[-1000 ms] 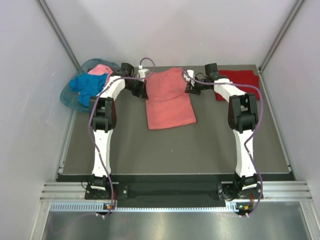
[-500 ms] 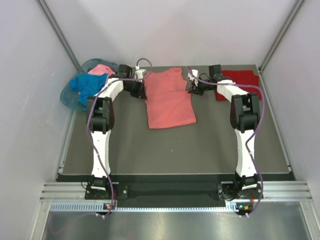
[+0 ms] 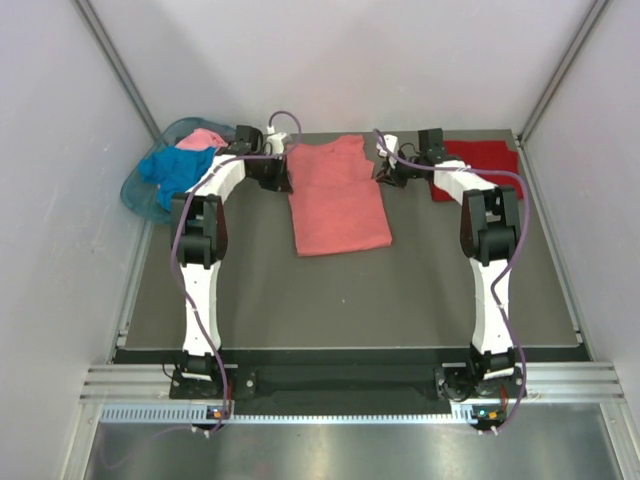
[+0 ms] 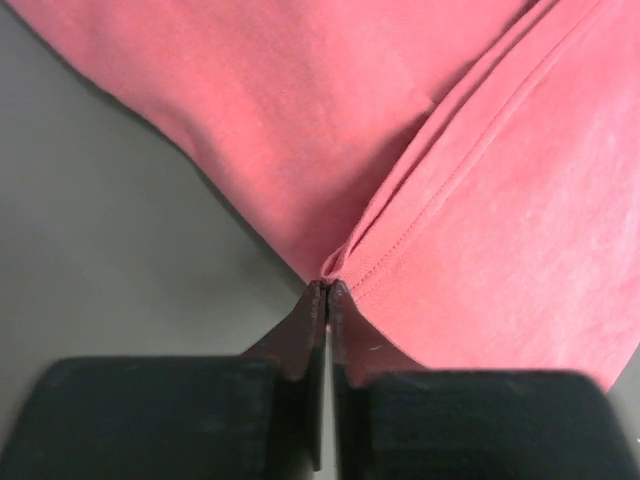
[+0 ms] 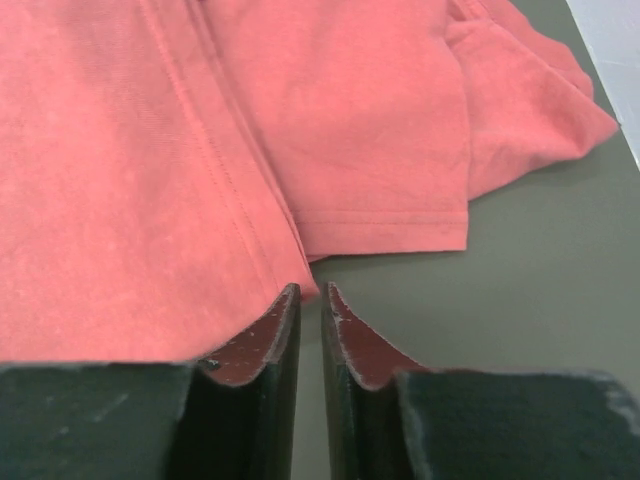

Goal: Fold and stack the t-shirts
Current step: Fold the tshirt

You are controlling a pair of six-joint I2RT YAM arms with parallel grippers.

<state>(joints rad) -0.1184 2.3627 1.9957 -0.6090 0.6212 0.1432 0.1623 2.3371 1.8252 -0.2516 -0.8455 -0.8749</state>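
Newly cracked open, the right hand (image 5: 310,292) still has the folded corner of the salmon-coral t-shirt (image 3: 340,200) between its jaws. The left hand (image 4: 328,288) stays pinched shut on its fold.

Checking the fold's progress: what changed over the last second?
The left tool closed on the salmon t-shirt's left edge. The right tool parted its jaws slightly at the right edge, with the shirt's folded corner still between them. The dark red t-shirt and the basket stayed put.

The salmon-coral t-shirt (image 3: 338,197) lies flat mid-table, the dark red t-shirt (image 3: 485,158) far right, the blue t-shirt (image 3: 175,168) and light pink t-shirt (image 3: 205,139) crumpled far left.
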